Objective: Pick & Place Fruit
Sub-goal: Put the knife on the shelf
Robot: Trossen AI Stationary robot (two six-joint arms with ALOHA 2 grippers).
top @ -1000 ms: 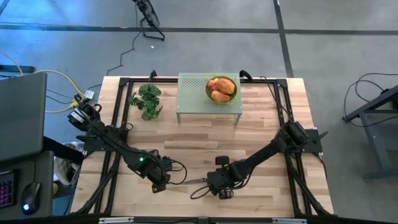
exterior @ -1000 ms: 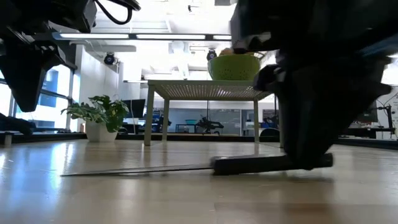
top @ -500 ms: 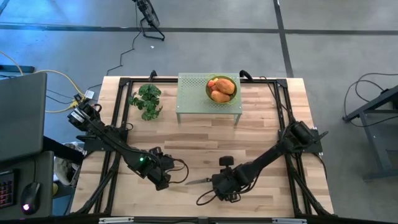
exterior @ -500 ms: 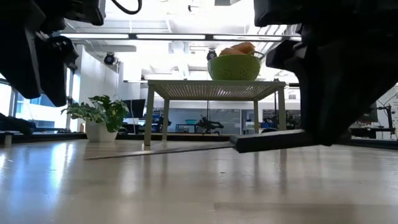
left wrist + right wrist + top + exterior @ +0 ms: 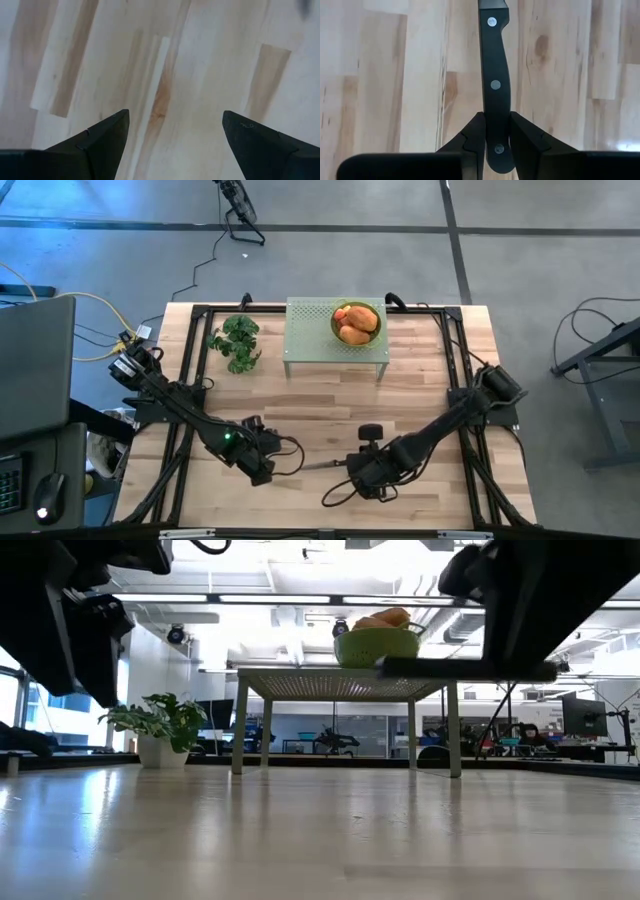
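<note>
Right gripper (image 5: pixel 497 131) is clamped on the knife (image 5: pixel 495 75) handle, holding it up off the table (image 5: pixel 300 415), while the left gripper (image 5: pixel 172 132) hangs wide open nearby.

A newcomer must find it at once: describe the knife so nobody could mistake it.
Look at the wooden table, at its near edge opposite the small green stand. There the right gripper has its fingers shut on the knife, held clear of the wood. Its black handle bears three silver rivets; nothing nearby resembles it.

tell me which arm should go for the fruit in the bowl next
Left, probably. The left gripper is open and empty, while the right gripper is shut on the knife. The fruit sits far from both.
</note>
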